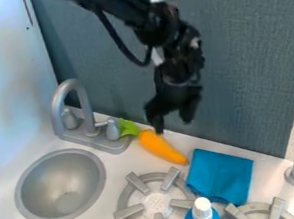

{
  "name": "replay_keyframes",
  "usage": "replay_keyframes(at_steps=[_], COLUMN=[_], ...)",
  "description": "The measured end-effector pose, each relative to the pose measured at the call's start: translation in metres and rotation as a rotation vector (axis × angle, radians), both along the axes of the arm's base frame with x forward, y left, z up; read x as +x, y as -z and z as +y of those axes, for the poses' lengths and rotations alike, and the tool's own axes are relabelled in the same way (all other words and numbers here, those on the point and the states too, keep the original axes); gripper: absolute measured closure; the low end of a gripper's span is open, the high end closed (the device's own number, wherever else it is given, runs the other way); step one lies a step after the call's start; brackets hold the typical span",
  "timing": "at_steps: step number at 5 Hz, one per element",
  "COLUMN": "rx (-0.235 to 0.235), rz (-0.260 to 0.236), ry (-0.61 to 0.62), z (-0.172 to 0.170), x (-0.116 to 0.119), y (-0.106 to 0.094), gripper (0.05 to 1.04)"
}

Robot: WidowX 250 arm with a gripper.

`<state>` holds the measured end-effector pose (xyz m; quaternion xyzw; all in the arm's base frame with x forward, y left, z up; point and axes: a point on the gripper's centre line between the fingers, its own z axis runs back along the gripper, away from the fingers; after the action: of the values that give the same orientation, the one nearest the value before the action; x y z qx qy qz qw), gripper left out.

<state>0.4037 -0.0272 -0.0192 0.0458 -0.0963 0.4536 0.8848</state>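
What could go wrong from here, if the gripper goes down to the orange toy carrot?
The open gripper has one finger close to the carrot's leafy end, so it might push the carrot instead of closing around it. The green leaves lie right beside the faucet's base, so they could catch there during a lift. The blue-gray panel rises close behind the carrot, so the gripper might bump it.

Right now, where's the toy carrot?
In the camera view, the carrot lies left of the blue cloth, its green top beside the faucet, with the gripper just above it in the picture.
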Motion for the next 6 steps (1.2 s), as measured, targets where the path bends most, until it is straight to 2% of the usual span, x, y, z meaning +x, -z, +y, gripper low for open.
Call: replay_keyframes(at_steps=[1, 2, 3, 4, 5, 6], rx=[0.065, 0.086, 0.108, 0.149, 0.173, 0.172], rz=[-0.049, -0.126, -0.170, -0.153, -0.144, -0.101], ry=[-0.094, -0.161, -0.192, -0.191, -0.212, -0.264], z=[-0.005, -0.001, 0.003, 0.010, 0.020, 0.047], x=[0.003, 0.005, 0.008, 0.005, 0.013, 0.017], y=[0.024, 0.029, 0.028, 0.040, 0.040, 0.043], gripper=[0.078, 0.078, 0.078, 0.078, 0.078, 0.078])
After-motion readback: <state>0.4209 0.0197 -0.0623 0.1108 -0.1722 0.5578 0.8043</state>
